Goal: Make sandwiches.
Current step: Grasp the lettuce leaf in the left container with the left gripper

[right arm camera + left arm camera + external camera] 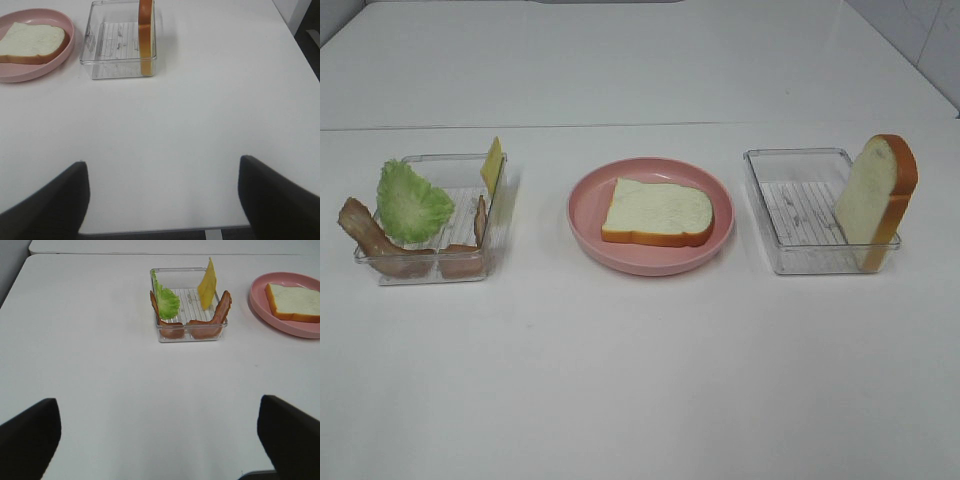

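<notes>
Bread slice [657, 212] flat on pink plate [588, 225], table [640, 380] centre. Second slice [876, 200] upright in right tray [790, 152]; lettuce [412, 200], bacon [370, 235], cheese [492, 165] in left tray [450, 158]. Left gripper [157, 410], right gripper [161, 167] spread wide, empty, toward front edge, well short of everything.

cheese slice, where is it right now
In the exterior high view the yellow cheese slice leans upright in the far right corner of the left clear tray, just behind a bacon strip and right of the lettuce leaf.
</notes>
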